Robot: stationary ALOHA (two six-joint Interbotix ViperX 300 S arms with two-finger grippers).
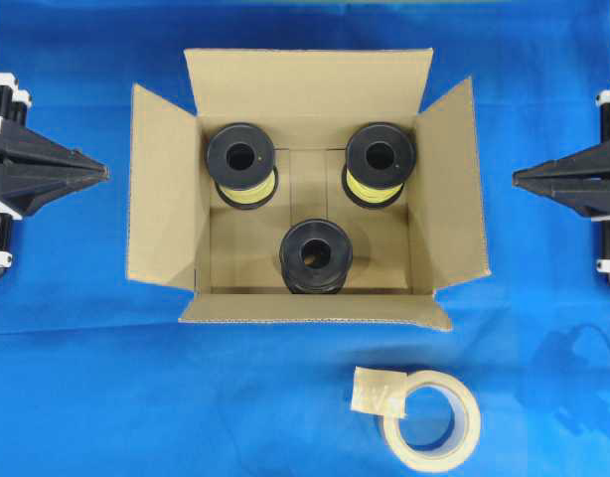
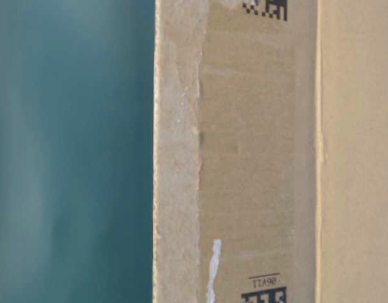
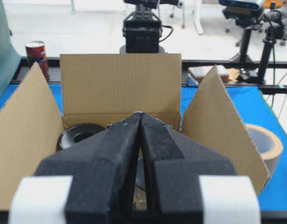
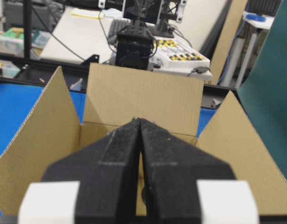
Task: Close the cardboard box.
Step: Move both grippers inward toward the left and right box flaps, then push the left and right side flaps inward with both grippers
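Note:
The cardboard box [image 1: 166, 189] stands open in the middle of the blue table, all four flaps spread outward. Three black spools [image 1: 316, 255] stand inside it. My left gripper [image 1: 104, 173] is shut and empty, left of the box and apart from its left flap. My right gripper [image 1: 516, 179] is shut and empty, right of the box and apart from its right flap. In the left wrist view the shut gripper [image 3: 140, 113] points at the box [image 3: 120, 84]. In the right wrist view the shut gripper [image 4: 139, 119] points at the box [image 4: 143, 98]. The table-level view shows only the box's side [image 2: 257, 151].
A beige tape roll [image 1: 431, 417] lies on the table in front of the box, toward the right; it also shows in the left wrist view [image 3: 265, 144]. A red can [image 3: 37, 53] stands beyond the table's edge. Blue cloth [image 1: 67, 378] covers the table.

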